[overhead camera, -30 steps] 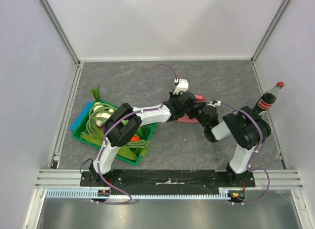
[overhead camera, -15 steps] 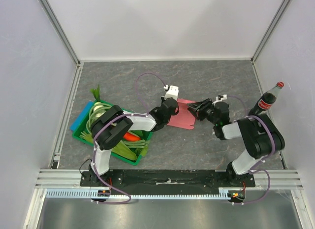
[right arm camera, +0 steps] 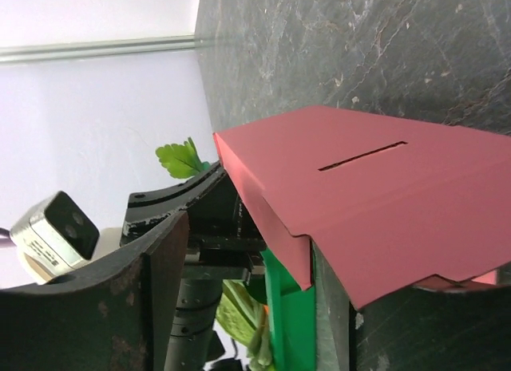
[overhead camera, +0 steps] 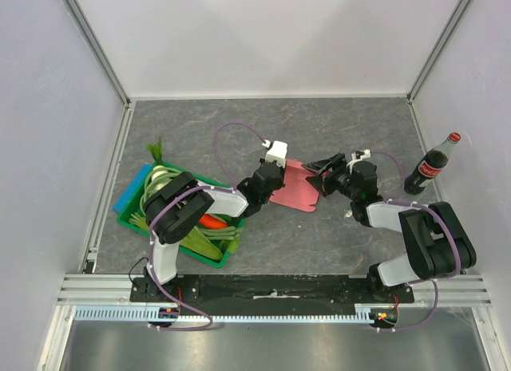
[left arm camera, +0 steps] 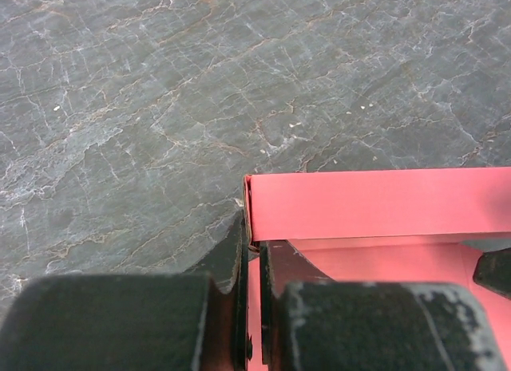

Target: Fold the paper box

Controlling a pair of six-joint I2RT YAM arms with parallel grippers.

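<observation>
Paper box, slot seen from right wrist

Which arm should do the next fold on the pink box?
Probably the right. The left claw is shut on the paper box edge, holding it steady. The right claw is open at the opposite edge, free to bend that side.

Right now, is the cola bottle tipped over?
No, the cola bottle stands upright, red cap on top.

Pink paper box; grey, white-veined table; green crate; dark bottle with red cap.
</observation>
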